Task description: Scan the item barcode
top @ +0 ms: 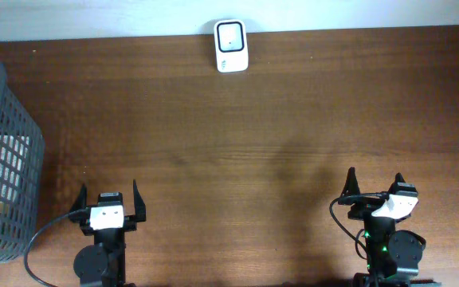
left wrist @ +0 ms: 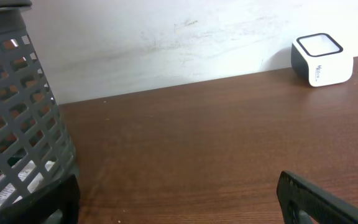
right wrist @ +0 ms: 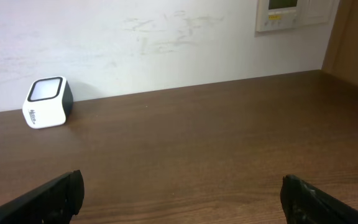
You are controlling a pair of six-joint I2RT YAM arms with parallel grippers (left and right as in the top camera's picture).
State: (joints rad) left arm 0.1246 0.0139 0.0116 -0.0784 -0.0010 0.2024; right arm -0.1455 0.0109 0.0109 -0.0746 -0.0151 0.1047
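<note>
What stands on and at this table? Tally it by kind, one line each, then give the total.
basket: 1 (contents too hidden to count)
scanner: 1
grippers: 2, the left gripper and the right gripper, both open
total: 4
</note>
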